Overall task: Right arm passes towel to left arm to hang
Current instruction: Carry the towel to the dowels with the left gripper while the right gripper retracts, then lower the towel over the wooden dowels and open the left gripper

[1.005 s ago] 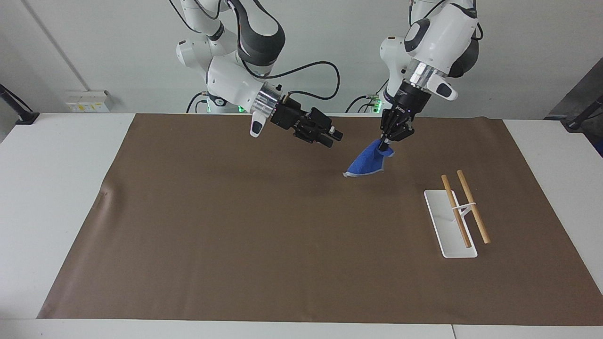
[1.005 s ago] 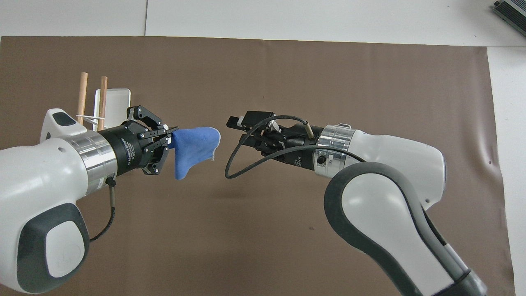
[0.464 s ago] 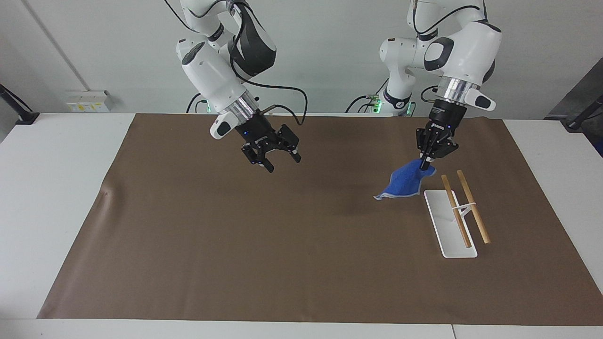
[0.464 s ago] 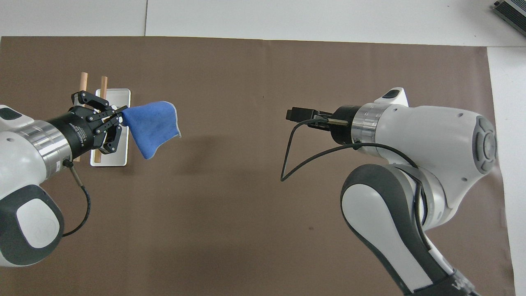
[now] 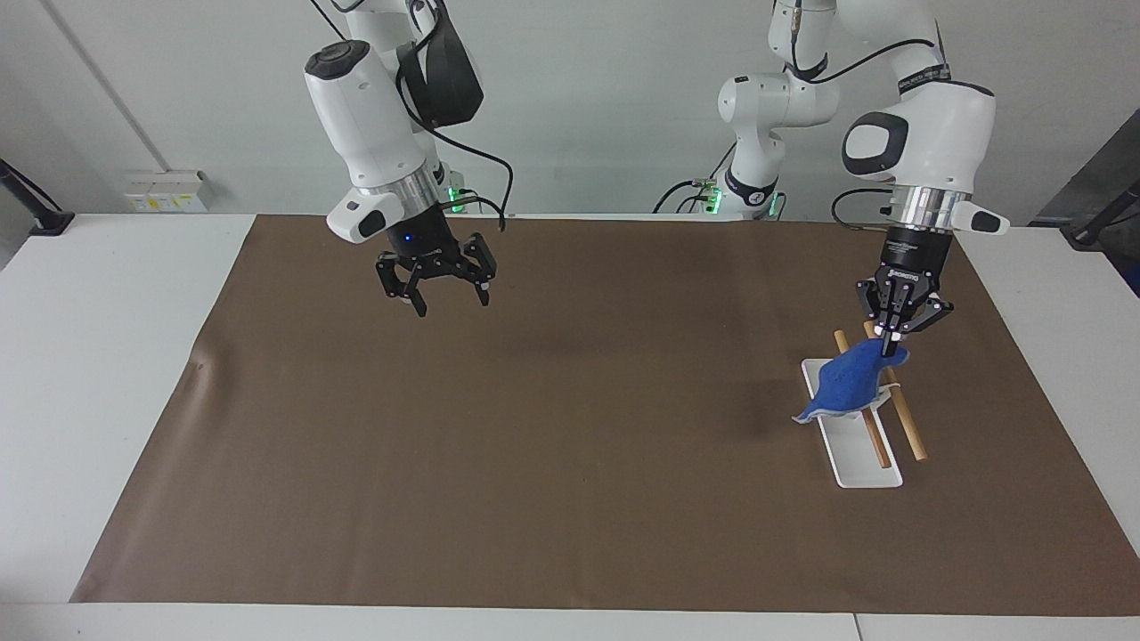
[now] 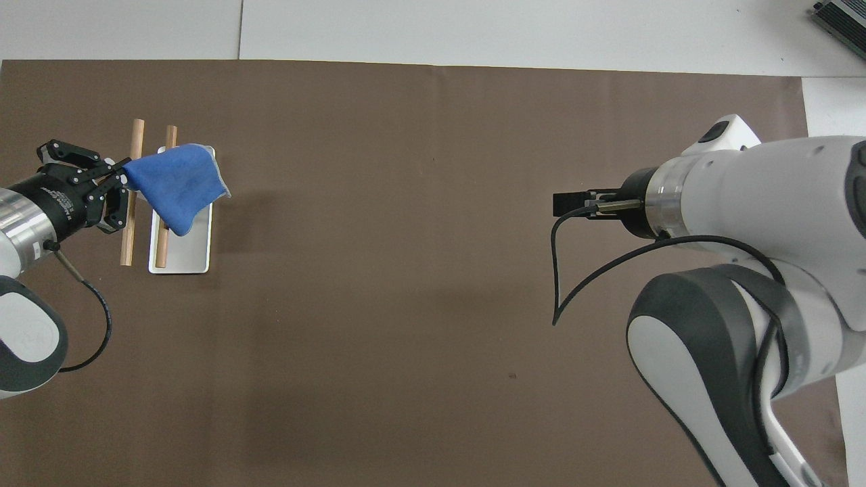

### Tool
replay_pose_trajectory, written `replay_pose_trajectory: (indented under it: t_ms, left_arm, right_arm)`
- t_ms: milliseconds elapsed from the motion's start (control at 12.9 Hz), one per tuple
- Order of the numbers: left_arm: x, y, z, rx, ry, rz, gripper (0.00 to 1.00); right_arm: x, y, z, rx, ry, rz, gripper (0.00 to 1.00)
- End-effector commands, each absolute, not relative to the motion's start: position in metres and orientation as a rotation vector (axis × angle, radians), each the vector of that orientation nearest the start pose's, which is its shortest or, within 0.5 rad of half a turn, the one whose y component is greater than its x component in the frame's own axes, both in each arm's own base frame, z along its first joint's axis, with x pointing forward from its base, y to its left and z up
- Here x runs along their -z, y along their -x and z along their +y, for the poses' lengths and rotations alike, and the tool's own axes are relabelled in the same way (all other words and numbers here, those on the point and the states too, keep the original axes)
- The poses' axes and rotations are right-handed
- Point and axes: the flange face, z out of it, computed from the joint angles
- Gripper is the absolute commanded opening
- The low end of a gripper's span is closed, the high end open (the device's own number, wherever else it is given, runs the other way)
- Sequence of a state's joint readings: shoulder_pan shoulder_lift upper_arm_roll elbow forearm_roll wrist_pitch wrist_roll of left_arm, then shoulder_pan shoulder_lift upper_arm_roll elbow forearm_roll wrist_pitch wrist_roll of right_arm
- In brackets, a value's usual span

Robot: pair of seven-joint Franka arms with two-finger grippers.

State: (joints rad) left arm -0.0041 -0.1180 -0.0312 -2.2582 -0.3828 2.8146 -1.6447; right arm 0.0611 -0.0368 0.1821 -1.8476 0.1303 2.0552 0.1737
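The blue towel (image 5: 844,385) hangs from my left gripper (image 5: 887,342), which is shut on its upper corner. The towel hangs over the wooden rods (image 5: 901,418) of the rack, toward the left arm's end of the table. I cannot tell whether it touches the rods. In the overhead view the towel (image 6: 177,186) covers part of the rack's white base (image 6: 177,260), and the left gripper (image 6: 116,191) is just left of the rods (image 6: 127,233). My right gripper (image 5: 450,301) is open and empty, above the mat toward the right arm's end; it also shows in the overhead view (image 6: 568,203).
The rack is a white tray base (image 5: 862,463) with two wooden rods tied by a white band. A brown mat (image 5: 534,463) covers the table. White table edges (image 5: 107,356) lie around the mat.
The left gripper has carried the towel from the middle of the mat to over the rack. The right arm has drawn back toward its own end and its open gripper now points down.
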Motion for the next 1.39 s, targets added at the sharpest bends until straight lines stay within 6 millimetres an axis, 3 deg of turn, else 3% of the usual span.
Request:
replay_pose_trajectory:
  t_ms: [0,155,387,541,773,928,1160,1237,1314]
  left_arm:
    - [-0.467,-0.555,0.028,-0.437,-1.343,2.04,0.0]
    - [-0.462,-0.558,0.072,-0.5,-1.303,2.073,0.0]
    - [-0.46,-0.557,0.096,-0.571,-1.283,2.069,0.0]
    - [-0.463,-0.557,0.099,-0.606,-1.264,2.054,0.0]
    - [-0.461,-0.557,0.094,-0.602,-1.301,2.043,0.0]
    - [-0.452,-0.555,0.087,-0.579,-1.308,2.055,0.0]
    - [-0.436,-0.558,0.088,-0.571,-1.31,2.073,0.0]
    - [-0.436,-0.559,0.089,-0.57,-1.309,2.075,0.09]
    - [-0.437,-0.561,0.09,-0.564,-1.309,2.078,0.44]
  right_arm:
    - [-0.597,-0.551,0.122,0.298,3.033,0.029,1.0]
    - [-0.623,-0.548,0.099,0.264,3.105,0.054,1.0]
    - [-0.645,-0.546,0.047,0.207,3.14,0.166,1.0]
    - [-0.666,-0.539,0.013,0.168,3.141,0.261,1.0]
    - [-0.671,-0.533,-0.032,0.12,3.147,0.286,1.0]
    - [-0.667,-0.526,-0.041,0.102,3.146,0.295,1.0]
    - [-0.665,-0.525,-0.038,0.089,3.132,0.292,1.0]
    - [-0.662,-0.521,-0.038,0.042,3.134,0.283,1.0]
    - [-0.661,-0.518,-0.037,-0.004,3.133,0.275,1.0]
